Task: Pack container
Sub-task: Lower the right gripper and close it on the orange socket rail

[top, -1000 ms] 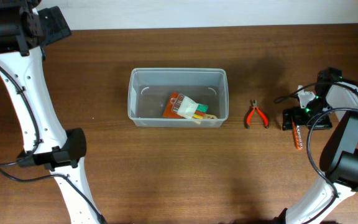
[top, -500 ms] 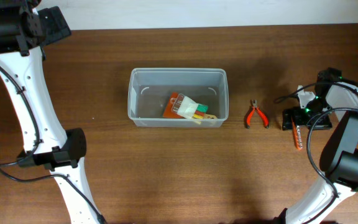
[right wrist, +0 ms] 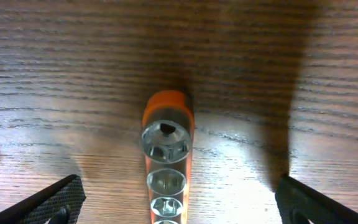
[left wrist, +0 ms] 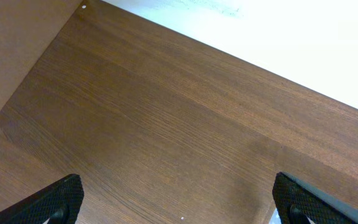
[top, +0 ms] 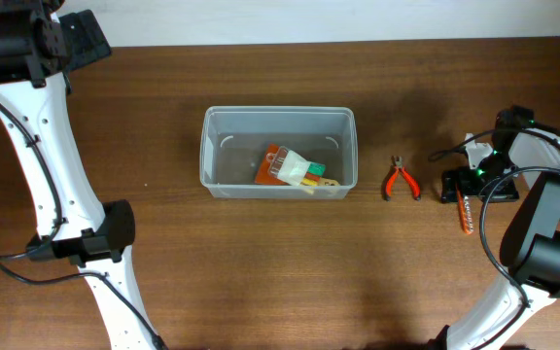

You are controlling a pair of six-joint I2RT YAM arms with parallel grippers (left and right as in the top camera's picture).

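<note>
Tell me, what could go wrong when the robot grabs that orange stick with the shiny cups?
The open right gripper hangs over the orange socket rail. Its round, shiny sockets might slip out of the grip. The red-handled pliers lie between the rail and the container, so a low carry might knock them. The rail could also land propped on the packets already inside.

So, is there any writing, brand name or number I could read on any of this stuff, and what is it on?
None: no text can be read in any view.
Packet in the container: orange, white and green patches; any print is too small to read.
Socket rail: plain metal sockets on an orange strip; no marking shows.
Pliers: too small to tell.
</note>
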